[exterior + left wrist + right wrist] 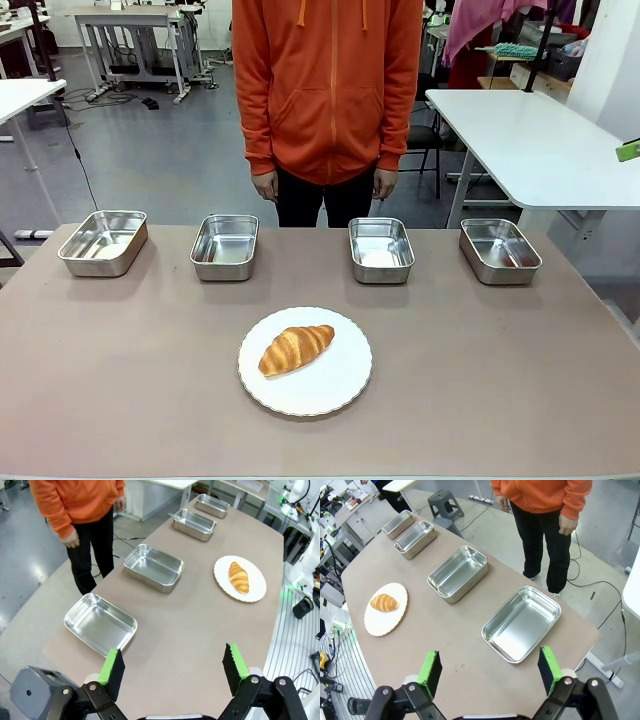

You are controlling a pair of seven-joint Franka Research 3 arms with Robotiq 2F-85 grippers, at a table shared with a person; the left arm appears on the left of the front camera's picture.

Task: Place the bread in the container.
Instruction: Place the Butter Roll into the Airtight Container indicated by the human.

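Left gripper (174, 665): jaws spread wide, nothing between the green pads; it hangs above the table (120, 380) near its left end, with the outer left pan (100, 622) just ahead of the left finger. Right gripper (489, 665): likewise wide apart and empty, above the table's right end, with the outer right pan (520, 625) just ahead of it. Bread (296, 349): lying on a white plate (340, 395) at the middle of the table on the robot's side, well apart from both grippers and untouched. Along the far edge four steel pans stand in a row, apart from one another: outer left pan (100, 262), inner left pan (222, 270), inner right pan (380, 274), outer right pan (497, 274). The plate sits before the gap between the two inner pans. A person (328, 90) in an orange hoodie stands at the far side, behind that gap, arms hanging, hands clear of the table.
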